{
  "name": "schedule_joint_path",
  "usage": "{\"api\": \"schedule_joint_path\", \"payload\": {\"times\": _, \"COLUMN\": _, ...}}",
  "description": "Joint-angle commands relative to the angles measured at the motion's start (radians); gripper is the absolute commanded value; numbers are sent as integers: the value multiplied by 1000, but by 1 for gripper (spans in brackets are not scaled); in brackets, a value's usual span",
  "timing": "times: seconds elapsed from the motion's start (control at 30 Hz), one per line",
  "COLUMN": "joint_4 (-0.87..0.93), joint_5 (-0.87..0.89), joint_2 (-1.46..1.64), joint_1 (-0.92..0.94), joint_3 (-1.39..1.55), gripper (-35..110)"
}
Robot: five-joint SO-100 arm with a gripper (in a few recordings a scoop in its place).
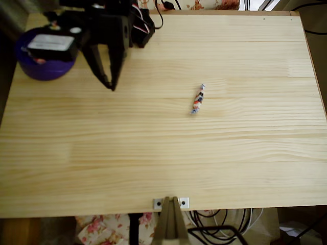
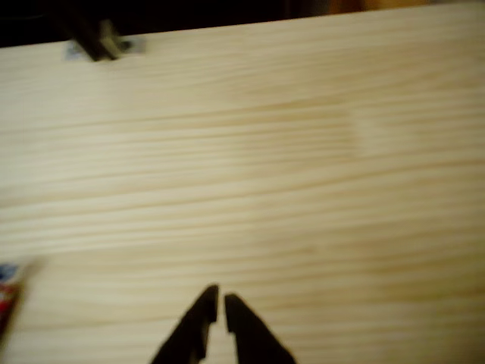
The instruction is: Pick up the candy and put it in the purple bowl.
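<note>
The candy (image 1: 198, 99), a slim sweet in a red, white and dark-blue wrapper, lies near the middle of the wooden table (image 1: 163, 163), its length running roughly top to bottom. In the wrist view a blurred end of the candy (image 2: 7, 292) shows at the left edge. The purple bowl (image 1: 43, 69) sits at the top left corner, partly covered by the black arm. My gripper (image 1: 110, 84) hangs just right of the bowl, well left of the candy, its tips pointing down the picture. In the wrist view the gripper (image 2: 220, 297) is shut with only a thin slit between the tips and nothing held.
A metal bracket with a wooden post (image 1: 171, 204) is fixed at the table's near edge, seen also as the bracket (image 2: 98, 45) in the wrist view. Cables (image 1: 219, 229) lie below the table edge. Bare wood surrounds the candy.
</note>
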Motion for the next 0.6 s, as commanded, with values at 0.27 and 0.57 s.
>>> {"api": "schedule_joint_path", "payload": {"times": 0.27, "joint_4": -18, "joint_5": 127, "joint_2": -167, "joint_1": -183, "joint_3": -259, "gripper": -1}}
{"api": "schedule_joint_path", "payload": {"times": 0.57, "joint_4": 71, "joint_5": 393, "joint_2": -462, "joint_1": -336, "joint_3": -503, "gripper": 5}}
